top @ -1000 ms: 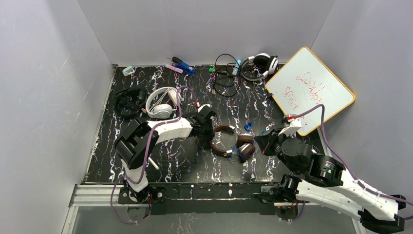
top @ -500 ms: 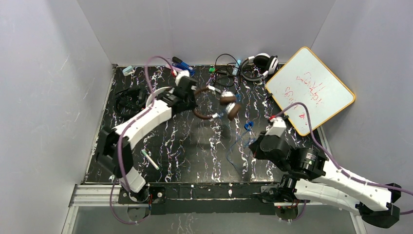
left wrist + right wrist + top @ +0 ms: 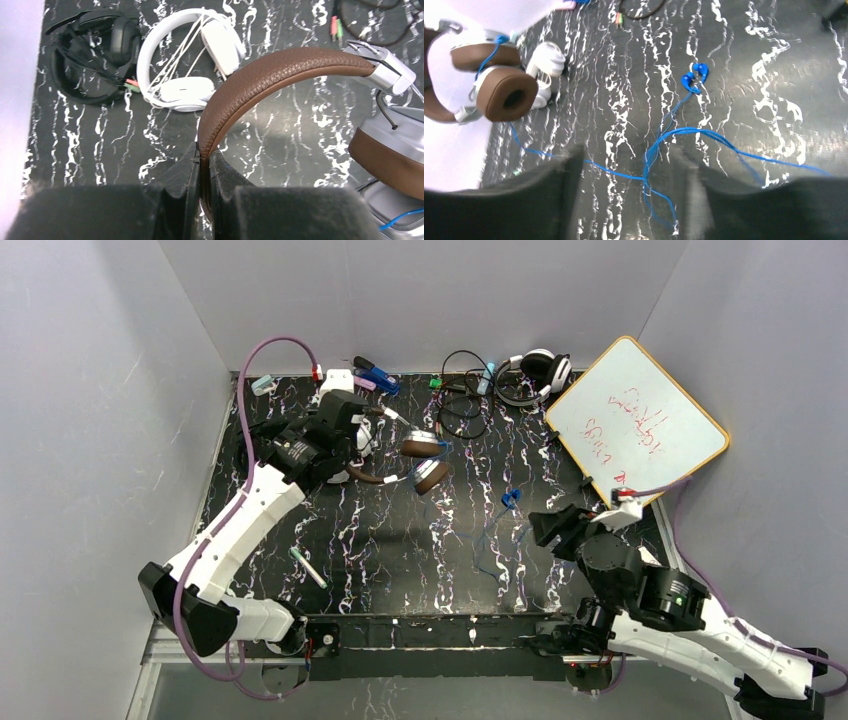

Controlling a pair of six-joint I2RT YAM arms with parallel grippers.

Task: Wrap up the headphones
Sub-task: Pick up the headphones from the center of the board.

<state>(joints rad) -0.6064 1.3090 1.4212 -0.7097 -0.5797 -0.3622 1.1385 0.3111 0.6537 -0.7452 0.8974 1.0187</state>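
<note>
My left gripper is shut on the brown leather headband of the brown headphones, which hang above the back left of the table. Their brown ear cups show at the left of the right wrist view. A thin blue cord trails from them down onto the table and lies in loose loops. My right gripper hangs open over those loops, nothing between its blurred fingers. White headphones and black headphones lie under the left arm.
A black-and-white headset with tangled black cords lies at the back. A whiteboard leans at the right. Markers sit at the back edge and a pen lies near the front left.
The left arm lifted the brown headphones from the table's middle and carried them back and left. The right gripper opened, let go of the blue cord and drew back.
</note>
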